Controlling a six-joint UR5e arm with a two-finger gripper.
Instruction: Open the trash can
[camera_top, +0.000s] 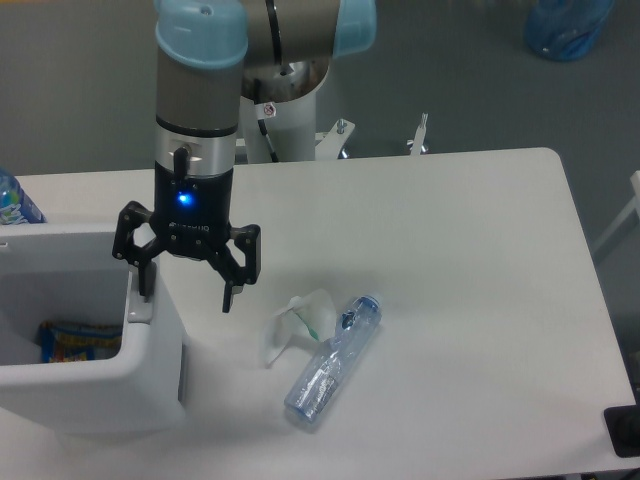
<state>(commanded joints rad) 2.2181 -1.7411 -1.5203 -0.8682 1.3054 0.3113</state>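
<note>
- The trash can (150, 385) sits at the lower left corner of the table (470, 250), cut off by the left edge of the frame, so only its right part shows.
- Its top is open: the white inner walls show, and a crumpled packet with blue and yellow print (78, 341) lies at the bottom, partly hidden by the can's rim.
- The lid panel itself cannot be made out.
- The gripper (187, 282) hangs over the can's right rim, jaws spread wide and holding nothing.
- Its left-hand finger (146, 278) in the picture reaches the grey tab (142, 306) at the can's right rim, and whether it presses on it is hard to tell; the other finger hangs just beside the can's right wall, over the table.
- A blue light glows on the gripper body.
- To the right of the can, a clear plastic bottle (334, 359) lies on its side, and a scrap of clear wrapper (296, 318) touches it.
- Behind the can, a bottle with a blue label (14, 201) is mostly cut off by the frame.
</note>
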